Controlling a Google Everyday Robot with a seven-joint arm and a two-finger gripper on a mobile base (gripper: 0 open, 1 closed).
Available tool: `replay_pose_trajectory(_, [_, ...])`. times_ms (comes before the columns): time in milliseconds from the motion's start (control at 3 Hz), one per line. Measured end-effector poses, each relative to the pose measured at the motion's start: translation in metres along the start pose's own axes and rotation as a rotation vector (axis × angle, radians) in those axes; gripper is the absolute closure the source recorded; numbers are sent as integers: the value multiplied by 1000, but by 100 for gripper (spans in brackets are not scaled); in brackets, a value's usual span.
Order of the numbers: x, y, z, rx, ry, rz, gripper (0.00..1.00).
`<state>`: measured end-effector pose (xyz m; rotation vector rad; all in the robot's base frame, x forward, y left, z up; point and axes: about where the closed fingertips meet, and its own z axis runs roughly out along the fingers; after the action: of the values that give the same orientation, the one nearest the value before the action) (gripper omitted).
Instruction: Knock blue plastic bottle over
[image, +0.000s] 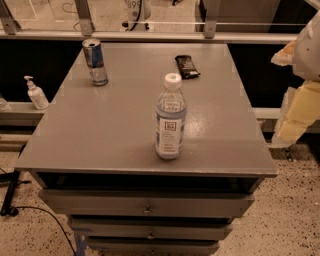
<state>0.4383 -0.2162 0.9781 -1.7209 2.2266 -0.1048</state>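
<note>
The blue plastic bottle (170, 120) stands upright near the front middle of the grey cabinet top (115, 130). It is clear bluish plastic with a white screw cap and a white-and-blue label. My gripper (299, 107) shows as white and pale yellow parts at the right edge of the view. It is beyond the cabinet's right side, well apart from the bottle and touching nothing.
A blue-and-silver drink can (95, 61) stands upright at the back left of the top. A dark snack packet (187, 66) lies at the back middle. A small white pump bottle (36, 93) stands on a ledge to the left. Drawers (147, 204) are below; a railing runs behind.
</note>
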Motion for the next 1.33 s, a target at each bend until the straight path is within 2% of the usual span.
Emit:
replay_pose_trajectory(333, [-2,-1,0,5,-10,-1,0])
replay_pose_trajectory(667, [-16,0,12,-13,-97,4,0])
replay_pose_trajectory(1333, [-59,8,42,-105,-423,51,0])
